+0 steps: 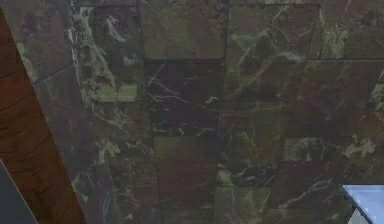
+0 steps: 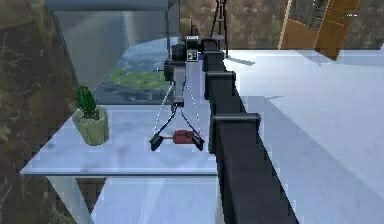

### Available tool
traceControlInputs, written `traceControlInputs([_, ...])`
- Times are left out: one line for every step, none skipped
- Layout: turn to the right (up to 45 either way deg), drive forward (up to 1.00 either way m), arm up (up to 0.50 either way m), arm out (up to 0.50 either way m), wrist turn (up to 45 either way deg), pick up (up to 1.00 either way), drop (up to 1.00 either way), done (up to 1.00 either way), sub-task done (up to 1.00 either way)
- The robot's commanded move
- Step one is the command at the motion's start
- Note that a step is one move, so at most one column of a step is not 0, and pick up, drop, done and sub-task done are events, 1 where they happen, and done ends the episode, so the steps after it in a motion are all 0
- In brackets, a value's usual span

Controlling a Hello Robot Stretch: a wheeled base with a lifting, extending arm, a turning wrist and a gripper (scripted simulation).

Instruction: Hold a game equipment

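Red thing (image 2: 184,137) on table (image 2: 110,155) at the hand (image 2: 176,143), cannot tell if held; cactus (image 2: 90,113) near.

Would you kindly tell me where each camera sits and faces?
Forward view: on the robot, facing ahead and downward at dark green marble tiles and a reddish-brown wooden strip.
Arm side view: on the robot's body, facing sideways over a pale blue table with a potted green cactus; the dark square arm and claw show.
Shared: probably the table's corner.

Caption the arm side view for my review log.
Arm out across a pale table, gripper at a small red object, potted cactus nearby.
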Motion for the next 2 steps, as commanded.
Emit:
traceControlInputs([0.0,0.0,0.0,0.0,45.0,0.0,0.0,0.0,0.0])
traceControlInputs([0.0,0.0,0.0,0.0,45.0,0.0,0.0,0.0,0.0])
